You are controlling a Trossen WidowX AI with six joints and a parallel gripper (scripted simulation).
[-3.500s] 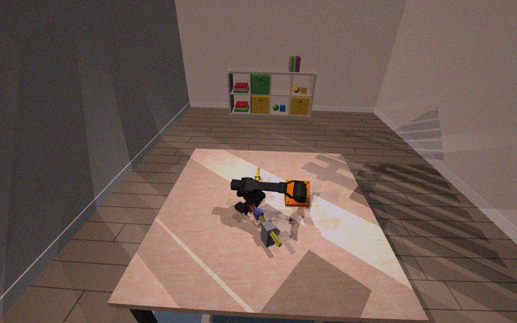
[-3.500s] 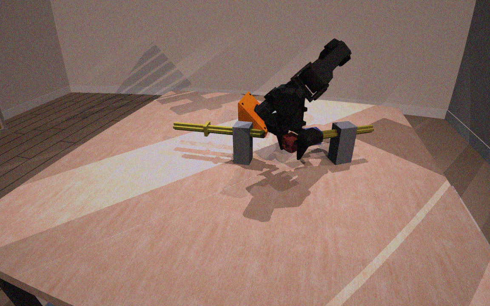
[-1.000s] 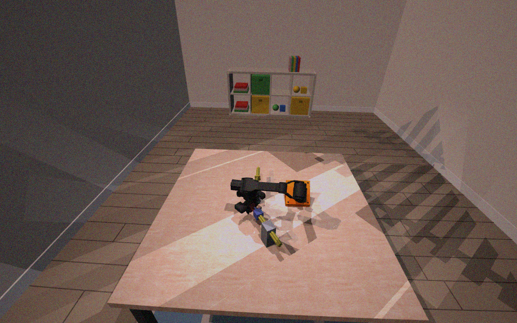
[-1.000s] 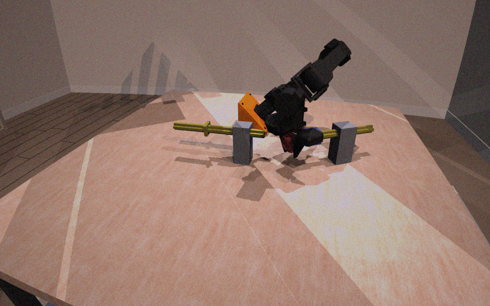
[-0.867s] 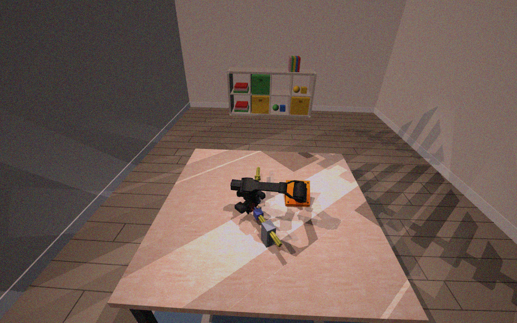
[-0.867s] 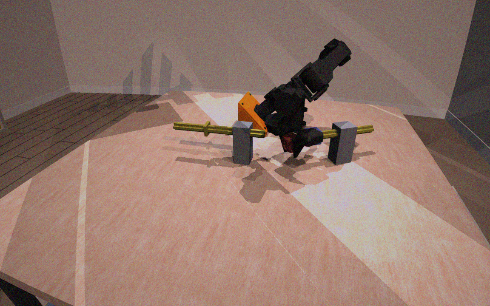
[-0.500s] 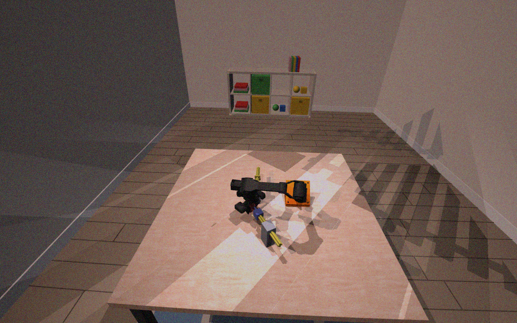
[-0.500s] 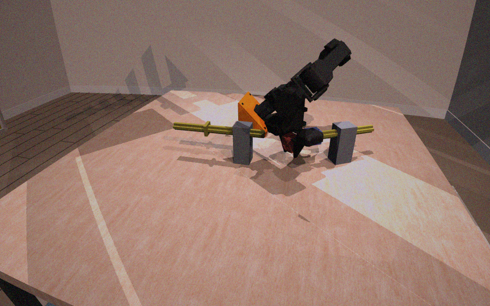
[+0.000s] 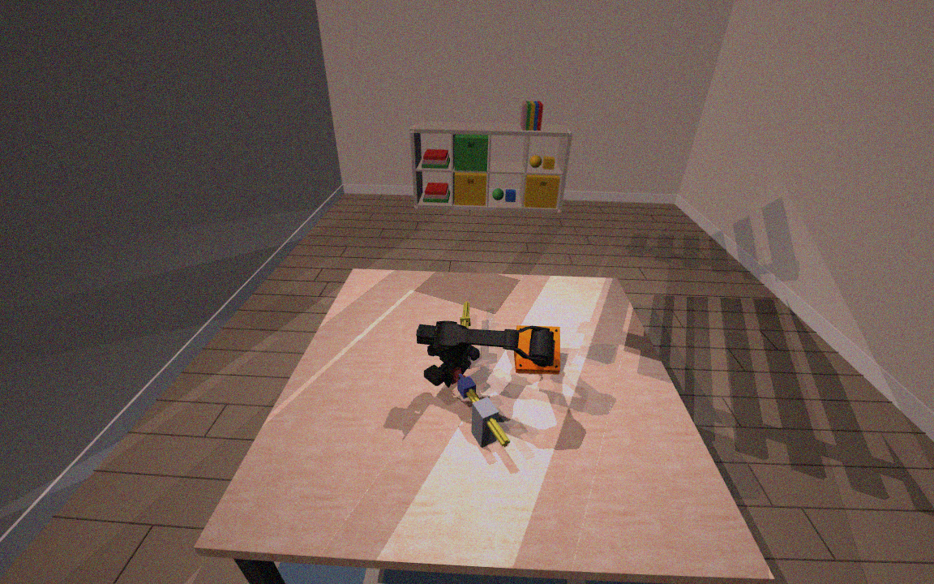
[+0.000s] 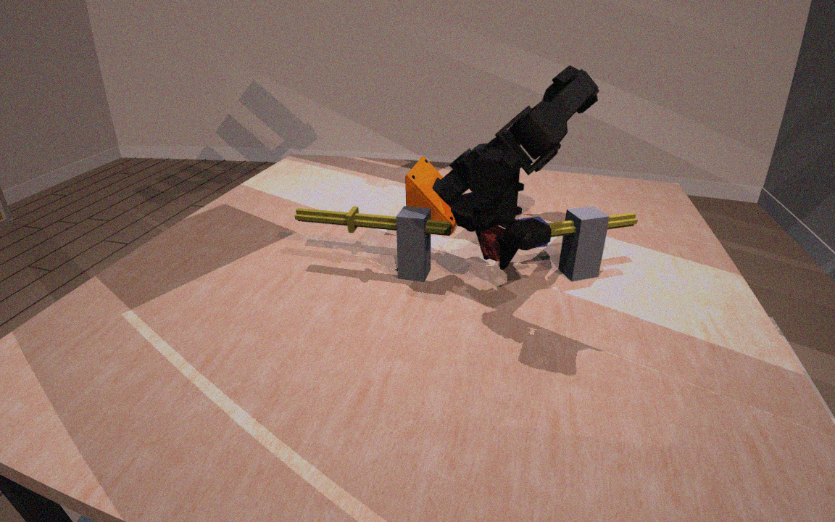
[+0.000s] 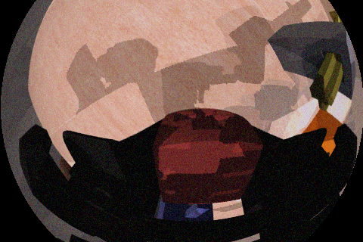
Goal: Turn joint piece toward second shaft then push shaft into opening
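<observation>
The dark red square joint piece point(image 10: 491, 242) point(image 11: 206, 155) sits between my gripper's fingers; the gripper point(image 10: 499, 246) point(image 11: 208, 159) is shut on it. A blue hinge part point(image 9: 466, 386) point(image 11: 181, 212) joins it to the first shaft point(image 9: 499, 431) point(image 10: 621, 221), which runs through a grey block point(image 9: 483, 428) point(image 10: 584, 249). The second yellow shaft point(image 9: 465, 312) point(image 10: 323, 217) point(image 11: 330, 77), with a collar, passes through another grey block point(image 10: 413, 249) point(image 11: 299, 41). Its near end stands apart from the joint piece. The opening's exact direction is hard to tell behind the black fingers.
The orange arm base point(image 9: 537, 370) point(image 10: 422, 188) point(image 11: 323, 121) stands behind the blocks in the exterior view. The black arm point(image 9: 488, 337) point(image 10: 491, 172) reaches over the joint. Shadows and bright bands cross the wooden table point(image 9: 325, 493) point(image 10: 264, 363). A shelf point(image 9: 507, 170) stands against the far wall.
</observation>
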